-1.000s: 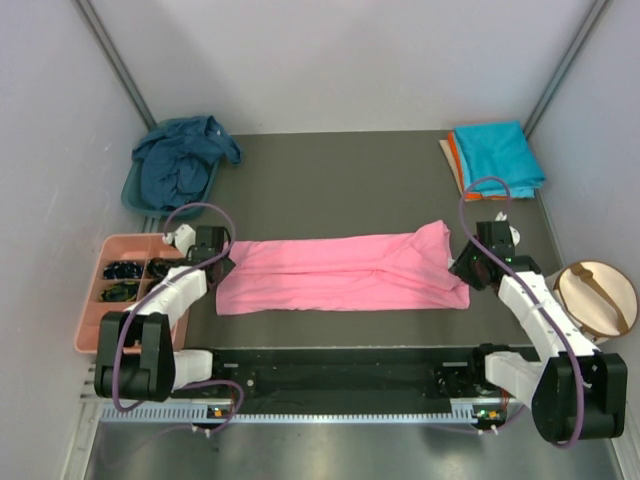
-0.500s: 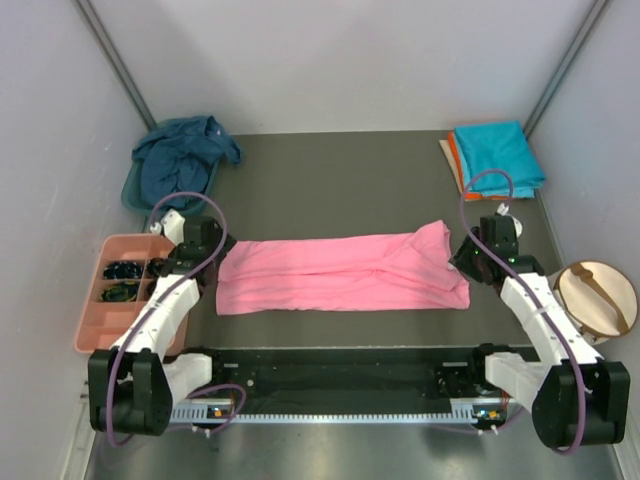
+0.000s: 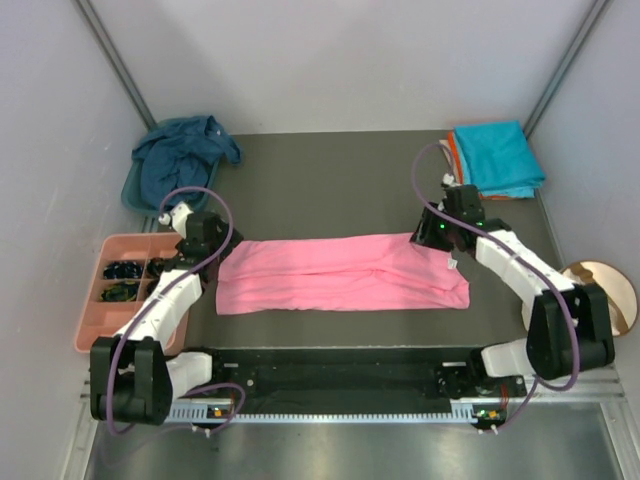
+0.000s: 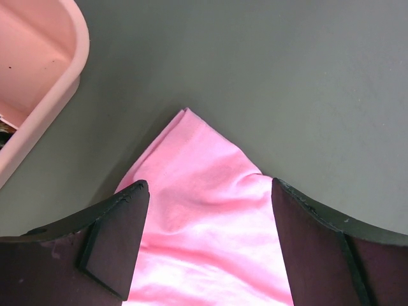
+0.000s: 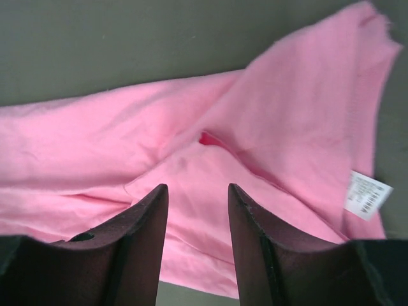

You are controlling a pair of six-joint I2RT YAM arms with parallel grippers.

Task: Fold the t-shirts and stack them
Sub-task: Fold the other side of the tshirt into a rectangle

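From above, the bright pink cloth t-shirt (image 3: 343, 272) lies folded into a long strip across the middle of the dark grey desk (image 3: 330, 190), with one arm at each end. The left claw (image 3: 203, 236) is at the strip's left end, and its wrist view shows what the overhead one cannot: the left claw (image 4: 207, 191) spread wide and released above a pointed corner of the shirt. The right claw (image 3: 432, 232) hangs over the far right corner. Up close, the right claw (image 5: 196, 191) is partly parted and grips nothing, rumpled folds and a white label (image 5: 368, 194) beneath it. A teal plastic basin (image 3: 133, 195) at far left holds the crumpled dark navy t-shirt (image 3: 180, 160). The salmon-pink plastic compartment tray (image 3: 90, 320) holds small dark bits (image 3: 125, 270). At far right, the folded turquoise t-shirt (image 3: 497, 155) rests on the orange t-shirt (image 3: 455, 150).
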